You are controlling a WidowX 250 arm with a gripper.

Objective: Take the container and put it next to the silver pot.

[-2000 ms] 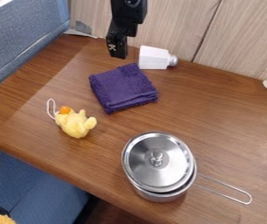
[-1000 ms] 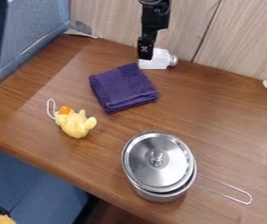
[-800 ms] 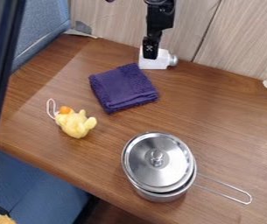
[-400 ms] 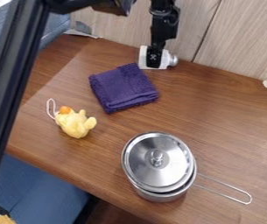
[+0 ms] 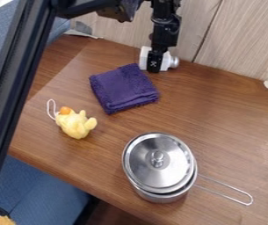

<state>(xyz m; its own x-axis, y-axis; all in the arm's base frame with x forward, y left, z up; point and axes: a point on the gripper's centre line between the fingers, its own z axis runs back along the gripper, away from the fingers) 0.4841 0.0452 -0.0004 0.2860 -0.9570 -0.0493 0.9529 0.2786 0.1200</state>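
In the camera view, the wooden table (image 5: 218, 101) has its back edge along the pale wall panels (image 5: 244, 39), and its front edge runs down at a slant above the blue seat (image 5: 42, 186). The silver pot (image 5: 159, 165) stands near this front edge, with its lid on and its wire handle pointing to the right. Wood surface lies between the pot and the purple towel (image 5: 124, 89). The white container (image 5: 168, 63) lies on its side near the wall, just behind the towel. The gripper (image 5: 154, 66) hangs down over it; how far it is open, and whether it has hold of the container, I cannot tell. A yellow toy (image 5: 75, 125) lies left of the pot. The black arm (image 5: 16, 70) crosses the left side.
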